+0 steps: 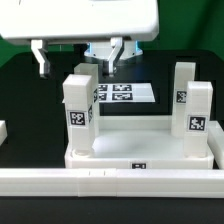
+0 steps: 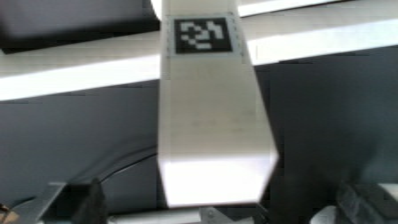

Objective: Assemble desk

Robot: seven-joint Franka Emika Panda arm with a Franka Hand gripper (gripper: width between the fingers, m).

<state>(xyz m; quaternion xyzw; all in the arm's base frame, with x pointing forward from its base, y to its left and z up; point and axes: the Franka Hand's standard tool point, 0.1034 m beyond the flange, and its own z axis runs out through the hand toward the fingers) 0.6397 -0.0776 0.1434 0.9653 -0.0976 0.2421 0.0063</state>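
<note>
While upright on the desk top (image 1: 140, 137), long axes vertical, four legs (image 1: 79, 112); gripper (image 1: 78, 62) spread, empty.

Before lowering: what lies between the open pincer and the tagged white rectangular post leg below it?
Nothing: in the exterior view the stretch from pincer to the white plastic post leg is bare, and the wrist view shows no obstacle either.

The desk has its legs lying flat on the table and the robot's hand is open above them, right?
Not quite. The exterior view shows the legs standing upright on the desk top, not lying flat. The hand is open above them, as you said.
</note>
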